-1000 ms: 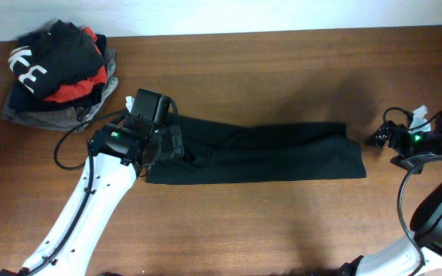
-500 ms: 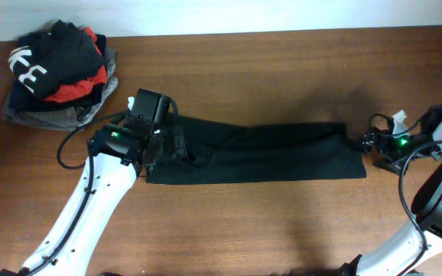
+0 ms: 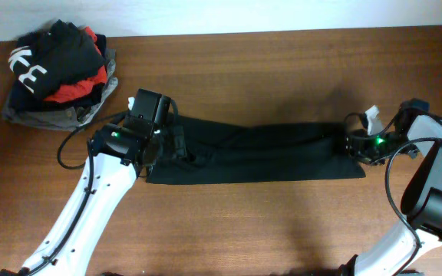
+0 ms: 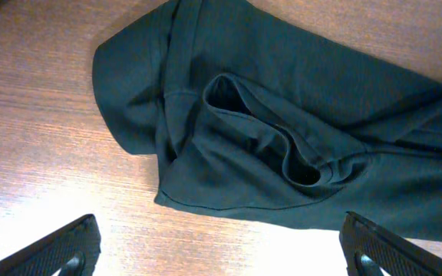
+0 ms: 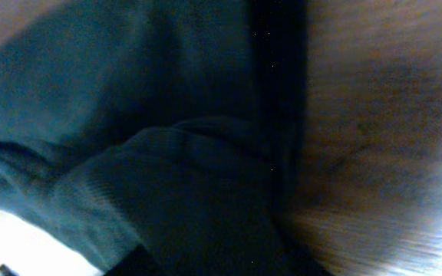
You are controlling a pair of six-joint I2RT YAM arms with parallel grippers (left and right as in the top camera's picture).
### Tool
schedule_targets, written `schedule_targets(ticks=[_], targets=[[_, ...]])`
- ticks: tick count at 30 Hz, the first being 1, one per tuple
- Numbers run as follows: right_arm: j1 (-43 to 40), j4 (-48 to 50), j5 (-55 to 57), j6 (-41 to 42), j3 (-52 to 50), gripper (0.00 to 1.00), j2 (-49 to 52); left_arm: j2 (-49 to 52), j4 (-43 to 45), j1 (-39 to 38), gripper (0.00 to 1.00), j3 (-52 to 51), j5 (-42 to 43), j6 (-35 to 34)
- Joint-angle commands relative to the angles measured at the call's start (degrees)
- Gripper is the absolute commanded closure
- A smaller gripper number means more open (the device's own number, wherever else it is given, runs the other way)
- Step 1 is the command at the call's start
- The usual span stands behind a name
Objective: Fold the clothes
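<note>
A wooden table (image 3: 244, 69) seen from above, with a black top (image 3: 267, 153) folded into a long narrow strip lying flat across its middle, running left to right. The strip's upper edge is slightly rumpled; its lower edge is straight.

The left gripper (image 3: 176, 144) hangs over the strip's left end. In the left wrist view its two fingers (image 4: 64, 245) stand wide apart at the bottom corners of the frame, with nothing between them. Below them lies the rounded end of the top (image 4: 282, 100), with a loose fold gaping open like a pocket.

The right gripper (image 3: 349, 144) sits at the strip's right end, low on the cloth. Its wrist view is very close and blurred: dark ribbed fabric of the top (image 5: 129, 115) fills the left and middle, and bare table (image 5: 374, 115) shows on the right. Whether its jaws have closed on the cloth cannot be told.

In the far left corner, well apart from the top, is a pile (image 3: 52, 69) of black, red and grey garments, one with large white letters.
</note>
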Motion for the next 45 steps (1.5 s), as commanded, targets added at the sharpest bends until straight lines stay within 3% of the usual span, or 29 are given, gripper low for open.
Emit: schedule_targets(ticks=[1, 3, 9, 16, 21, 24, 33, 40, 45], targets=[[0.72, -0.02, 2.89, 0.52, -1.88, 0.79, 2.62, 0.00, 0.11, 0.07, 0.01, -0.09, 0.37, 0.48], [0.72, -0.04, 2.89, 0.57, -1.88, 0.96, 2.62, 0.00, 0.11, 0.07, 0.01, -0.09, 0.37, 0.48], [0.70, -1.01, 2.69, 5.07, -0.31, 0.96, 2.58, 0.13, 0.11, 0.07, 0.01, -0.09, 0.37, 0.48], [0.68, -10.19, 4.33, 5.09, 9.60, 0.96, 1.57, 1.75, 0.11, 0.07, 0.01, -0.09, 0.37, 0.48], [2.47, -16.59, 22.51, 12.26, 16.46, 0.96, 0.92, 4.68, 0.17, 0.04, 0.01, -0.09, 0.42, 0.48], [4.04, -17.84, 27.54, 15.91, 18.05, 0.96, 0.09, 6.88, 0.20, 0.07, 0.01, -0.09, 0.42, 0.46], [15.61, -19.98, 46.01, 27.12, 18.08, 0.96, -0.92, 10.93, 0.15, 0.11, 0.01, -0.09, 0.61, -1.16], [25.77, -22.40, 48.68, 28.59, 18.14, 0.96, -1.07, 10.93, 0.15, 0.11, 0.01, -0.09, 0.57, -1.25], [31.04, -24.22, 55.49, 34.51, 18.12, 0.96, -1.07, 10.93, 0.33, 0.11, 0.01, -0.09, 0.57, -1.27]])
